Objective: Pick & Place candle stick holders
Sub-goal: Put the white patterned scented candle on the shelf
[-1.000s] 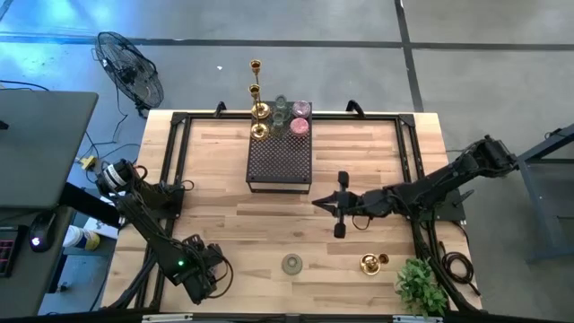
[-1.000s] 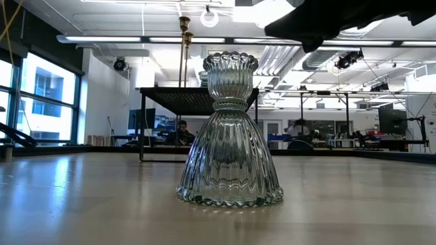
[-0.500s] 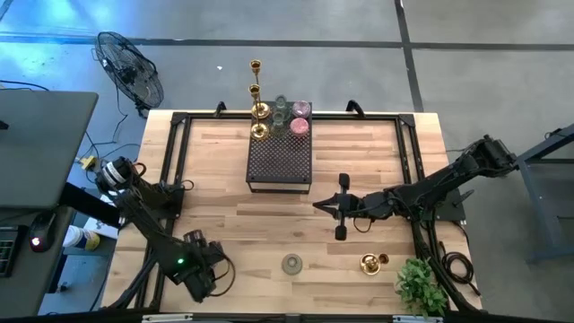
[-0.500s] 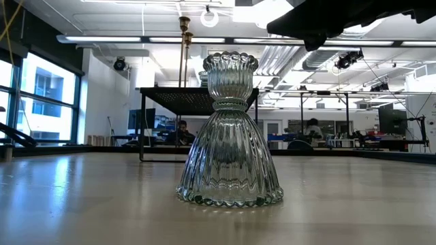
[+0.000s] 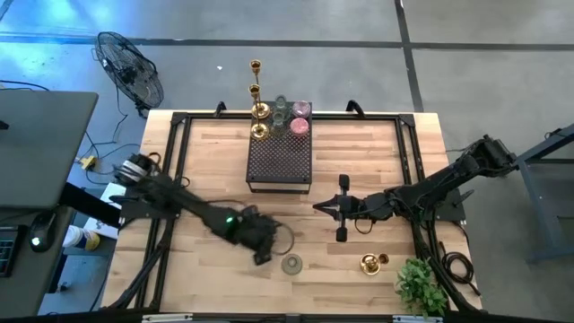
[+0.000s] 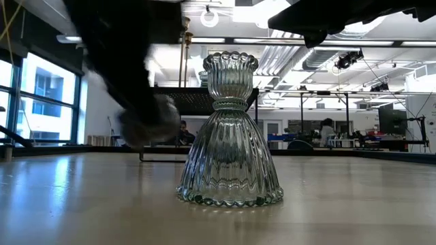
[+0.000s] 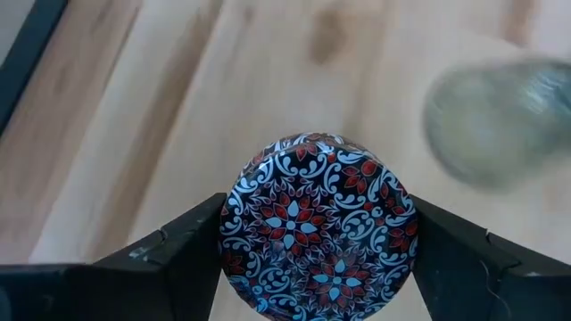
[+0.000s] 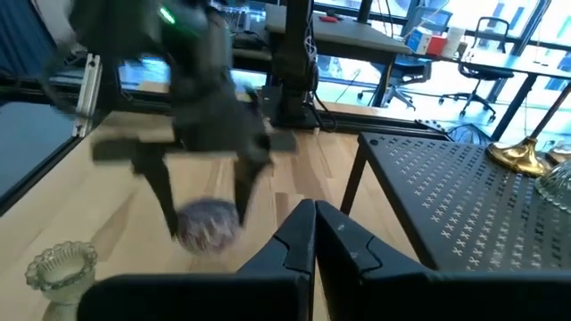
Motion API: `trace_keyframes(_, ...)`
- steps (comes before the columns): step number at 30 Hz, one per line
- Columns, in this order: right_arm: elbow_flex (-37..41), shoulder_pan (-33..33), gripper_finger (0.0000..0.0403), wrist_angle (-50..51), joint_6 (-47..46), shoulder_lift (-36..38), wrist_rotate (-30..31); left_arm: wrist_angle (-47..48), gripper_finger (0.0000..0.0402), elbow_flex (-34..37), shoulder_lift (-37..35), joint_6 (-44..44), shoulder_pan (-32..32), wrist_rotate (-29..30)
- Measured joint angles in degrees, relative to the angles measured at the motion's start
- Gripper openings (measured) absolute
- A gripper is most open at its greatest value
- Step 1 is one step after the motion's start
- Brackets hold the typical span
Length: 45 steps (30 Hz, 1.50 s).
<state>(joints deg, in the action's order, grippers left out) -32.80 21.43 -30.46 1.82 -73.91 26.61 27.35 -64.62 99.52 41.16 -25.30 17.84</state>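
Note:
My left gripper [image 5: 261, 254] is at the table's near middle, shut on a round dark thing with a red and white flower pattern [image 7: 317, 223]. It also shows in the right wrist view [image 8: 207, 223]. A clear ribbed glass holder [image 5: 291, 264] stands on its flared base just right of the gripper, seen close in the low view [image 6: 230, 133]. A gold holder [image 5: 372, 263] stands near the near right. Gold candlesticks [image 5: 258, 112] and glass cups [image 5: 300, 109] stand at the far end of the dark dotted box [image 5: 280, 160]. My right gripper [image 5: 317, 206] is shut and empty, right of centre. My left gripper pinches the round patterned thing by two opposite sides [image 7: 234, 223] between its two fingers [image 7: 183, 241]. The fingers point down at it from above, as the right wrist view shows. The thing looks lifted clear of the table.
A leafy green plant [image 5: 421, 285] stands at the near right corner. A black frame [image 5: 175, 135] runs along the table's left, far and right edges. Bare wood lies between the box and the near edge.
My left arm has swung fast from the table's near left corner toward the right, and its gripper now hangs beside the clear glass holder with the patterned thing. The glass holder has stayed in place.

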Motion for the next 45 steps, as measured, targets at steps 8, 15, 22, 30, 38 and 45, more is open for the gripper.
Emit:
trace_keyframes(8,0.0,0.0,0.0002,-0.4,2.2,0.0,0.0,-6.2,0.0283,-0.1,6.0,-3.7,8.1,-1.5)
trace_keyframes(15,0.0,0.0,0.0002,-1.2,3.8,0.0,0.0,-7.3,0.0302,-0.1,6.3,-4.9,8.9,-1.5)
trace_keyframes(22,0.0,0.0,0.0002,-1.2,3.5,0.0,0.0,-7.0,0.036,0.1,6.6,-5.0,8.8,-3.0)
trace_keyframes(30,0.0,0.1,0.0002,-0.9,2.7,0.0,0.0,-1.7,0.0367,-3.2,1.6,-10.9,8.6,-3.9)
trace_keyframes(38,0.0,0.2,0.0001,0.2,0.5,0.0,0.4,1.7,0.0305,-5.4,-5.3,-21.6,-0.9,7.5)
trace_keyframes(45,0.0,2.0,0.0001,0.7,-1.6,0.0,2.6,-8.3,0.0154,5.7,-9.2,-19.9,-11.9,16.1)
